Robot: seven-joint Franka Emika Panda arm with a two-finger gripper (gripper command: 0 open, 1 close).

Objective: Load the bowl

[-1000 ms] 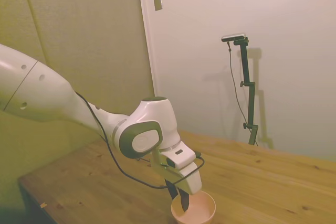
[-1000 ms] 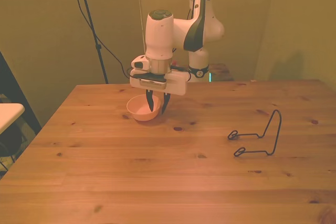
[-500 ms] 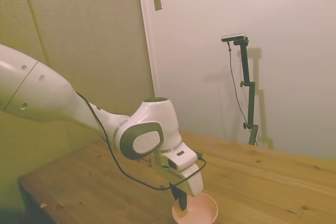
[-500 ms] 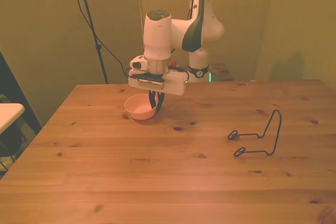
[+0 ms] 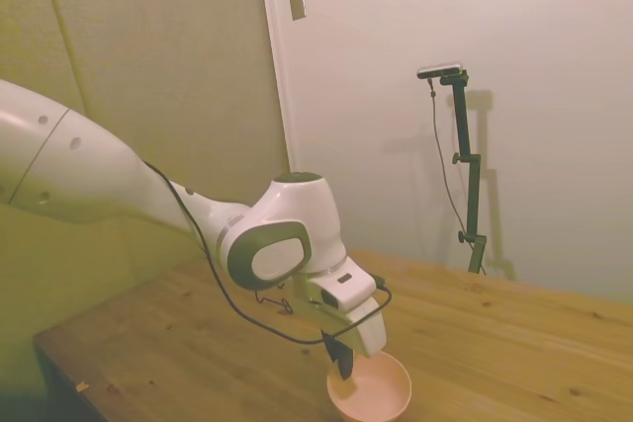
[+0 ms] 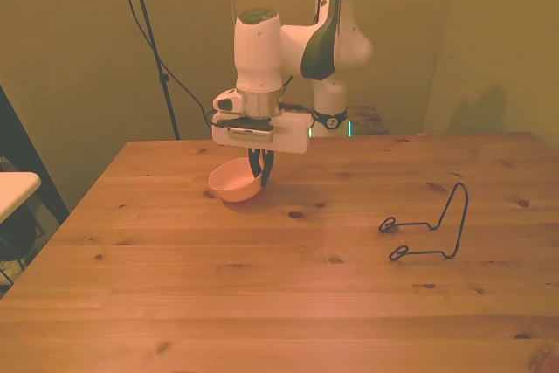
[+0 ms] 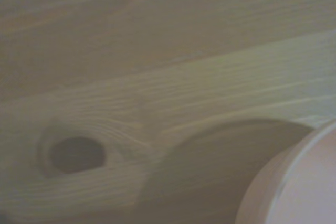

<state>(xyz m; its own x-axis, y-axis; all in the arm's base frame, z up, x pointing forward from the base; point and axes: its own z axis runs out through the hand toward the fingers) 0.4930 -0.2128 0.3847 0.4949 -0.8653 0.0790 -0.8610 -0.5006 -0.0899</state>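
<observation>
Small round pale pink bowl [image 6: 234,183], smooth, plain, unmarked, tilted, lifted just above the wooden desk [image 6: 288,286], jaws [image 6: 259,175] clenched on its rim, wire stand [image 6: 428,226] well apart.

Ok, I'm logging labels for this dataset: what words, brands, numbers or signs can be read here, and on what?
None can be read in any view.
The bowl, held in the gripper, is plain, with no marks.
The wire rack and the table carry no text.
The wall plate in the side view is blank.
</observation>
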